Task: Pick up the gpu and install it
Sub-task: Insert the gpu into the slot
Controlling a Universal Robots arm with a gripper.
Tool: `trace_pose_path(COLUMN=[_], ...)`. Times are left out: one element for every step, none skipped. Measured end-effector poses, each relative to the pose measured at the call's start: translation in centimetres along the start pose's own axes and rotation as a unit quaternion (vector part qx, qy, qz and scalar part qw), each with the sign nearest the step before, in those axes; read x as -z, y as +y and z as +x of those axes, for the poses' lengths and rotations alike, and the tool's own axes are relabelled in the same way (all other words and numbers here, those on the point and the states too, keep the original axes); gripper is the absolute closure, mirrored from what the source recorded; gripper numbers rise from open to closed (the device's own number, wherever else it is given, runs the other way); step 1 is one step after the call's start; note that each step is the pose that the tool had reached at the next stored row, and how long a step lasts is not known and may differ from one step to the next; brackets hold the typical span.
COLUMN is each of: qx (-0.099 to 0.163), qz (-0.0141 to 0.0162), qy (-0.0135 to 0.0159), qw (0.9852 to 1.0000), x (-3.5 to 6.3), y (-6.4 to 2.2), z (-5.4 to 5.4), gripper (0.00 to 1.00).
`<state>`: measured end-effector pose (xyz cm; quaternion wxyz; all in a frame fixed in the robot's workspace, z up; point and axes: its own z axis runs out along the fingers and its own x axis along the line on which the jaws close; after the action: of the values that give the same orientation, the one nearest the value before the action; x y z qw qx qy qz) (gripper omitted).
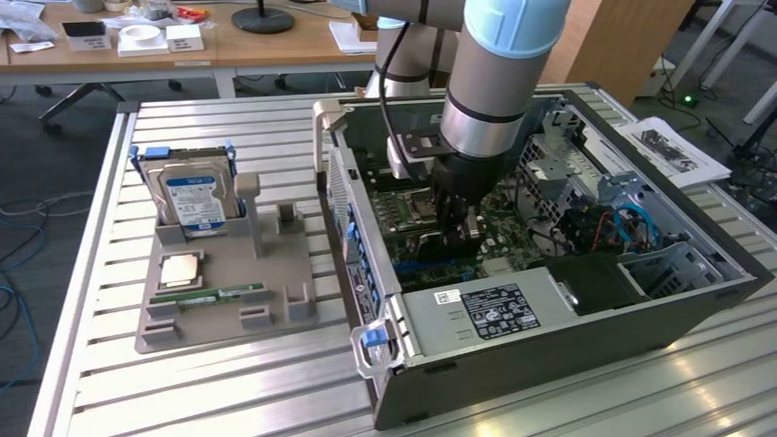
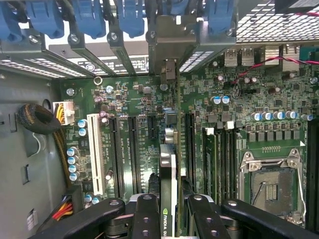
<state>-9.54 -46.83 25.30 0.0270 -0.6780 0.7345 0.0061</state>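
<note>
A slatted metal bench (image 1: 218, 382) carries an open dark-grey computer case (image 1: 607, 319), and the arm reaches down into it. Above the green motherboard (image 2: 239, 94), the gripper (image 2: 174, 211) has its black fingers (image 2: 144, 214) pinching the gpu (image 2: 169, 169). This thin dark card stands edge-on between them, its silver bracket end near the case's rear slot covers.

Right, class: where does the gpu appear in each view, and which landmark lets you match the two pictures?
Exterior view: inside the open case, under the gripper, which hides most of it.
Wrist view: the gpu stands edge-on between the gripper's fingers, over the motherboard slots.
Shared landmark: the empty CPU socket.
</note>
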Motion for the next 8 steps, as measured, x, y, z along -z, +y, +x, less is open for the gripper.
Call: trace_pose_path(qx=[0.0,0.0,0.0,0.0,0.0,0.0,0.0,0.0], qz=[0.0,0.0,0.0,0.0,-0.0001,-0.0001,-0.0002,-0.0002], qy=[0.0,-0.0001,-0.0001,-0.0001,0.0001,0.0002,0.0003,0.0004], qw=[1.0,1.0,1.0,1.0,1.0,1.0,1.0,1.0], x=[-0.01,-0.05,-0.08,-0.12,-0.17,-0.2,-0.23,-0.28], y=[0.0,0.0,0.0,0.0,0.0,0.0,0.01,0.01], z=[0.0,0.0,0.01,0.01,0.01,0.02,0.02,0.02], gripper=[0.73,0.73,0.73,0.73,0.73,0.73,0.73,0.73])
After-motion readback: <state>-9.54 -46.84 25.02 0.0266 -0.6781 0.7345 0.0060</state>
